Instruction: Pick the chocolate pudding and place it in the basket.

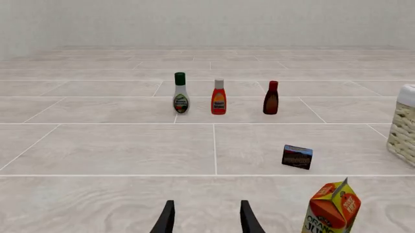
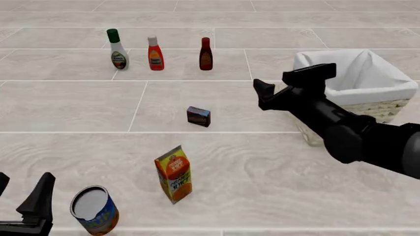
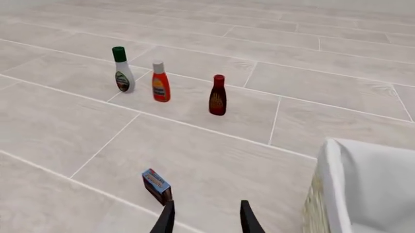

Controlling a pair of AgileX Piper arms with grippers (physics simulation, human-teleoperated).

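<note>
Your left end effector (image 2: 26,206) sat at the near left corner of the tabletop (image 2: 66,108), fingers spread with nothing between them. Just right of it stood an open can (image 2: 94,210), then the orange juice carton (image 2: 174,173). Along the far side stood a green-capped white bottle (image 2: 117,49), an orange-red bottle (image 2: 155,53) and a dark red-brown bottle (image 2: 205,54). The chocolate pudding (image 2: 198,116) rested mid-tabletop, untouched. Your right end effector (image 2: 279,93) hung above the tabletop between the pudding and the basket (image 2: 357,91) at the right, its fingers apart and empty.
</note>
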